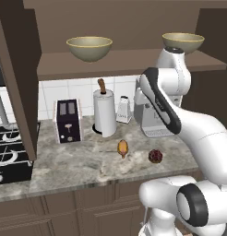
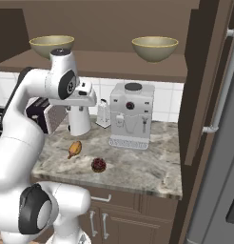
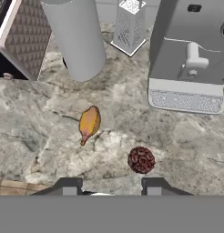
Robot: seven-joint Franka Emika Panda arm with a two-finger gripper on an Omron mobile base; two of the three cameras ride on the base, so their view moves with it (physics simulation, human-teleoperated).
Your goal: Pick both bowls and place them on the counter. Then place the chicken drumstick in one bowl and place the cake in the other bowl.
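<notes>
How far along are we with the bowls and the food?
Nothing looks done yet. Both bowls sit on the shelf. The chicken drumstick and cake lie bare on the counter. The gripper hangs above them, holding nothing. Left: bring down both bowls, then fill each.

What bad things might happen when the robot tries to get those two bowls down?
Both bowls sit high on the shelf, above a crowded counter. A bowl that slips might fall onto the coffee machine, the paper towel roll or the toaster.

The drumstick and cake lie loose near the counter's front edge, so a bowl set down carelessly might push them off.

The arm's elbow might bump the shelf when reaching up.
</notes>
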